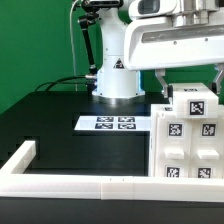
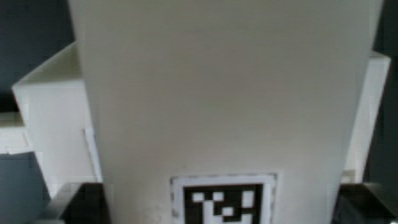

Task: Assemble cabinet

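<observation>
Cabinet (image 1: 190, 145) sitting upright on black table (image 1: 60, 125), beside marker board (image 1: 113, 123), under gripper (image 1: 190, 85); fingers grasp its top block.

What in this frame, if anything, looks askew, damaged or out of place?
The top white block sits crosswise on the cabinet, jutting out over its front. The cabinet stands upright at the exterior view's right, its tagged faces intact, with the arm above it. The marker board lies flat on the table. The wrist view shows mostly a plain white panel, unmarked apart from one tag.
</observation>
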You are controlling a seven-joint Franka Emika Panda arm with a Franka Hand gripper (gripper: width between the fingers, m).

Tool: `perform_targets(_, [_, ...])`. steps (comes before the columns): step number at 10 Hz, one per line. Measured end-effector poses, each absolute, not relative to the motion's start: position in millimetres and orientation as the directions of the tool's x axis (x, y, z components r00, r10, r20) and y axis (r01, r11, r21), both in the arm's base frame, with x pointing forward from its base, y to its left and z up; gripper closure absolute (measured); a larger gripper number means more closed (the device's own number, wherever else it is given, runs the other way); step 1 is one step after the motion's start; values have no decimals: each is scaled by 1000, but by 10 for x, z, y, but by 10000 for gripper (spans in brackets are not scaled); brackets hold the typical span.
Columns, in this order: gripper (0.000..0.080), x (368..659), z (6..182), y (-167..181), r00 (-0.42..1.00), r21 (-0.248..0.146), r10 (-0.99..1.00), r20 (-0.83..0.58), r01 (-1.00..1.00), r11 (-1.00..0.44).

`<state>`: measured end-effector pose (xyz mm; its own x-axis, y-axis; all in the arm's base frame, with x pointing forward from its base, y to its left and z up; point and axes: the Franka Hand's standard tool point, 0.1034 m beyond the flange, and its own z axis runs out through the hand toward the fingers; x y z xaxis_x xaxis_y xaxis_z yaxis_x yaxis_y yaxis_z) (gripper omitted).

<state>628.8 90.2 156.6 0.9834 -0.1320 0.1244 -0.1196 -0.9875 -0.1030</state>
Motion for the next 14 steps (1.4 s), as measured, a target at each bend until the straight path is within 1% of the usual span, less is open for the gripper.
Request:
perform_targets(5, [243, 6293, 1569, 877, 901, -135, -425, 89, -412, -901])
perform_targets(6, [243, 6277, 1570, 877, 848, -145, -525, 75, -512, -847])
perform_targets(8, [243, 6267, 1570, 877, 774, -154, -630, 54, -617, -772])
perform_targets(10, [243, 6261, 1570, 884, 647, -160, -762, 22, -750, -642])
perform_targets(11, [243, 6260, 1571, 890, 607, -160, -794, 12, -783, -601])
perform_targets(13, [243, 6263, 1571, 894, 452, -166, -892, -30, -882, -441])
perform_targets(14, [243, 6263, 1571, 894, 419, -167, -907, -41, -898, -408])
